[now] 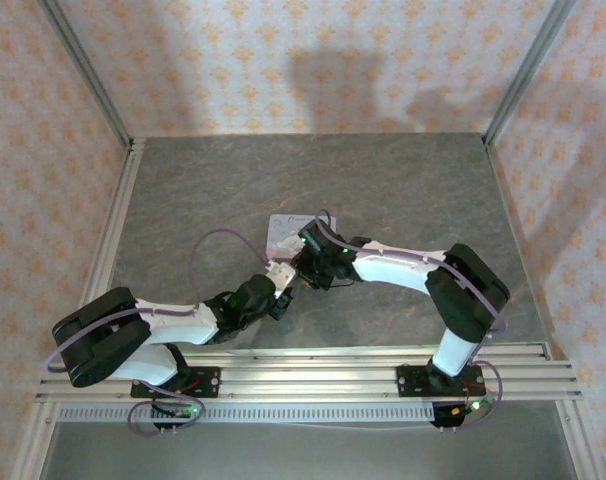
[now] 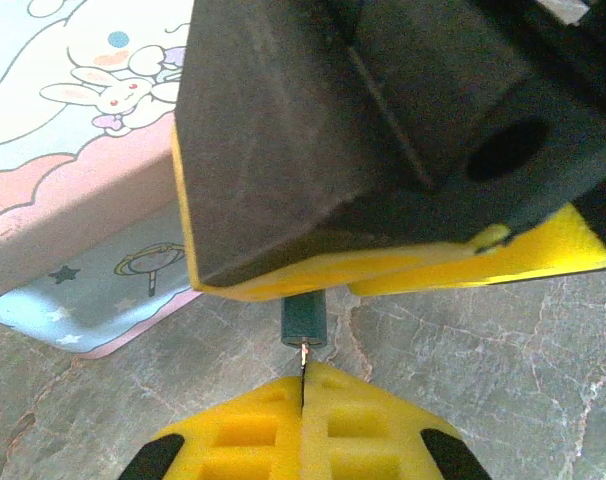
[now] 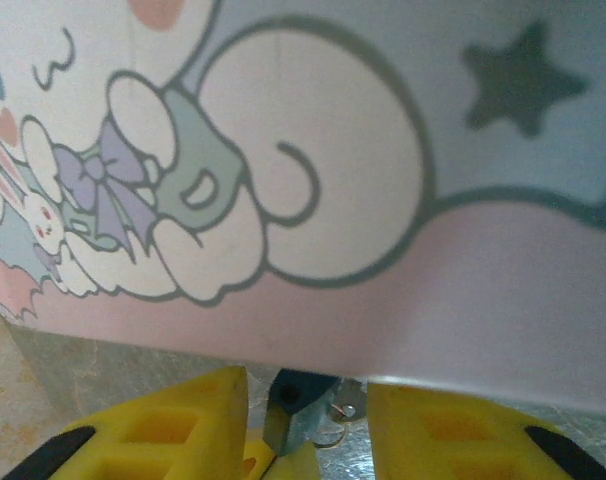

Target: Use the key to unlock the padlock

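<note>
The tiny teal padlock (image 2: 304,320) hangs at the tin's front edge, just above the table. My left gripper (image 2: 303,372) is shut on the thin silvery key (image 2: 303,352), whose tip touches the padlock's underside. In the right wrist view the padlock (image 3: 295,405) sits between the yellow fingers (image 3: 188,425) of my right gripper (image 3: 308,400), with a gap on its left and its metal ring (image 3: 345,410) near the right finger. In the top view the left gripper (image 1: 283,285) and the right gripper (image 1: 308,268) meet in front of the tin.
The pale blue and pink cartoon-printed tin (image 1: 288,232) lies flat at the table's middle; its lid (image 2: 73,150) is on the left in the left wrist view and its printed top lies right before the right fingers. Grey stone-patterned table (image 2: 503,380) surrounds it.
</note>
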`<action>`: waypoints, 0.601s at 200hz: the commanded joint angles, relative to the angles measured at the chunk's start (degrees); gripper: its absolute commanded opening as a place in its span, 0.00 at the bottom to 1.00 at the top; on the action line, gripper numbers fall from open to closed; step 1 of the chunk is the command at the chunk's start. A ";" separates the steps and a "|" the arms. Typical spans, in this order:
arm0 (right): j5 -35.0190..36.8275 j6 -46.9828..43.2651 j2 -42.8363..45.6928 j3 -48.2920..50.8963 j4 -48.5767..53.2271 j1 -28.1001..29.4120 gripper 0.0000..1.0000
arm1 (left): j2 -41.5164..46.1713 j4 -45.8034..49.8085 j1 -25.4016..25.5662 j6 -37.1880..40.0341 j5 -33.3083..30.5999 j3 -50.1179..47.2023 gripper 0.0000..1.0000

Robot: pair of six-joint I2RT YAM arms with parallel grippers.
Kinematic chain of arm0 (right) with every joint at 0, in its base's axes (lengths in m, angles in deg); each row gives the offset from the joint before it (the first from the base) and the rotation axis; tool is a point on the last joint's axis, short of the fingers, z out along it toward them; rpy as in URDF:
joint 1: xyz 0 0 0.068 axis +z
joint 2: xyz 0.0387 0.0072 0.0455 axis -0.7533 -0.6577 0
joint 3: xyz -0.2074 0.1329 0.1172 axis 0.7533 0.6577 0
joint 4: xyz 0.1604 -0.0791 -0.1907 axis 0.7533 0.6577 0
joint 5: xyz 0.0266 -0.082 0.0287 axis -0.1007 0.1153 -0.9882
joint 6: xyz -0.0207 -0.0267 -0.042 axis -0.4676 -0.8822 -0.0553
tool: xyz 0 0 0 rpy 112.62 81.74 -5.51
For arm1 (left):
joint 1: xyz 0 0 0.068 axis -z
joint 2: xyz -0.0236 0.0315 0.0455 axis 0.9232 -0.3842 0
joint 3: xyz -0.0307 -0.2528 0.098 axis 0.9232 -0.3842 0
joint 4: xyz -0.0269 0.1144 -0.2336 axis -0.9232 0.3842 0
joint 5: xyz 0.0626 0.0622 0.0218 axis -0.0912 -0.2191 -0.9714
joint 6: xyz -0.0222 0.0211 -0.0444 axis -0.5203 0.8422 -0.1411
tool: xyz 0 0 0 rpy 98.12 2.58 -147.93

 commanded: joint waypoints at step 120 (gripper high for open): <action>1.57 -0.07 0.25 0.51 -1.03 0.51 0.00 | 2.36 -1.46 -0.31 -1.37 0.29 -0.32 0.00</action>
